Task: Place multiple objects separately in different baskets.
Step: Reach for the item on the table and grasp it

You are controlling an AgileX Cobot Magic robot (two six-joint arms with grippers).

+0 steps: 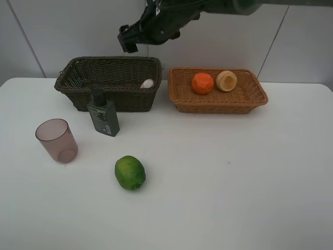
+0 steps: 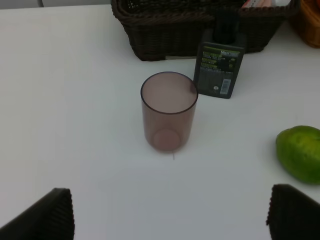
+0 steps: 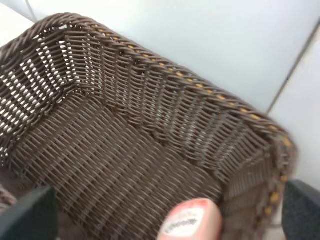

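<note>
While the right gripper hung above the dark basket, its jaws stood wide apart with nothing between them, and its wrist camera looked at a slant into the weave, where the pink bottle lay on the basket floor close to one end wall. From that I judged the bottle's placing to be finished and that arm free for another pick. My left gripper was likewise spread open and empty, hovering high over the table with the cup standing upright ahead of it, well clear of either fingertip. Just beyond the cup stood the pump bottle, upright and close against the front of the dark basket, and the lime lay off to one side on the bare table. Further out, the orange and the peach sat side by side in the light basket. So three items were sorted and three were not. The next move, as I read it, called for easing the left gripper forward around the cup, closing gently on its thin wall, and lifting it clear of the pump bottle before carrying it to the dark basket.
</note>
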